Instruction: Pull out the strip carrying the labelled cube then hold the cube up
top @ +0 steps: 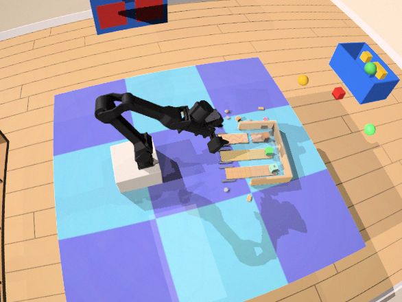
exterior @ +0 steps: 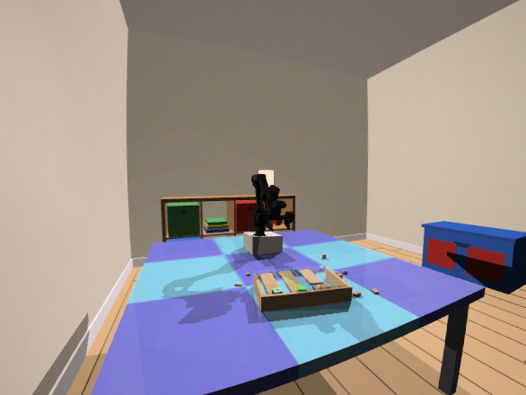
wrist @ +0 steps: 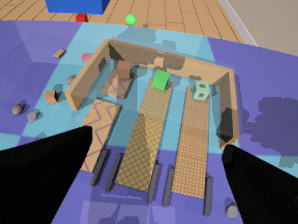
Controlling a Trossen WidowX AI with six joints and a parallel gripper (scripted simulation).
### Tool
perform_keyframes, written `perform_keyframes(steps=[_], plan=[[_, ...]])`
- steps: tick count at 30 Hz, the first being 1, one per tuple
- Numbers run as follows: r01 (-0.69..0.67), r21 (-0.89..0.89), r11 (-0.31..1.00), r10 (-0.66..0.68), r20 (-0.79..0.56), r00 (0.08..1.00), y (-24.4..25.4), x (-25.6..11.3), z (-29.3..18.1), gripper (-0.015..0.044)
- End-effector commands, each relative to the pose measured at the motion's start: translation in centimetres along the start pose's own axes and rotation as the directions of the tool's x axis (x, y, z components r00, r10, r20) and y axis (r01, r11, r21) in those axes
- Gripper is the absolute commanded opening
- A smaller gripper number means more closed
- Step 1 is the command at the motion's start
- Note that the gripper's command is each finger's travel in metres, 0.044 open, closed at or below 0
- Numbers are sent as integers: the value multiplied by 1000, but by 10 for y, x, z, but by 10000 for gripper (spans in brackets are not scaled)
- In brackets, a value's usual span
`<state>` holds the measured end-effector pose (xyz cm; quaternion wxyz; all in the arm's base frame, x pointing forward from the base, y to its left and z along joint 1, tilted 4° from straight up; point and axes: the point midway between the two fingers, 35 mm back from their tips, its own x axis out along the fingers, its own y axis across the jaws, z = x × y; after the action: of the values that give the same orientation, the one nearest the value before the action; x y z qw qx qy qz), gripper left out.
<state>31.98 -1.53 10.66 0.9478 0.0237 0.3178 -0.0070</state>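
My gripper (top: 219, 143) (wrist: 159, 142) is open and empty, above the near ends of the strips. A pale green cube with dark markings (top: 273, 167) (exterior: 276, 291) (wrist: 201, 90) sits on the far end of an orange-brown woven strip (top: 247, 171) (wrist: 194, 135) that looks unbroken. A plain bright green cube (top: 269, 151) (wrist: 161, 80) sits on the far end of the yellowish checked strip (top: 243, 155) (wrist: 145, 130), which also looks unbroken. The zigzag strip (top: 234, 138) (wrist: 102, 122) is split by a gap; a brown block (top: 265, 136) (wrist: 124, 70) sits on its far piece (wrist: 116, 87).
A three-sided wooden wall (top: 285, 154) (exterior: 306, 300) (wrist: 150, 56) surrounds the strips' far ends. Dark low rails (wrist: 208, 195) flank their near ends. Small pebbles and blocks lie outside, including a grey pebble (top: 226, 189) (wrist: 231, 210) and an orange-brown block (top: 238, 119) (wrist: 51, 96).
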Motion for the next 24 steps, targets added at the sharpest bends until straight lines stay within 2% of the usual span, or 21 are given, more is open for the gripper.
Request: perform_keyframes(steps=[1,7,14,21,24], plan=[[1,10,1000,-1,-31,1000,-2,4,-1,348],[49,27,998,-39,-302,952,-25,40,-6,190],[87,53,995,-40,-583,812,-54,80,-22,6],[108,79,991,-3,-794,608,-80,111,-49,0],[109,81,991,2,-811,586,-82,113,-52,0]])
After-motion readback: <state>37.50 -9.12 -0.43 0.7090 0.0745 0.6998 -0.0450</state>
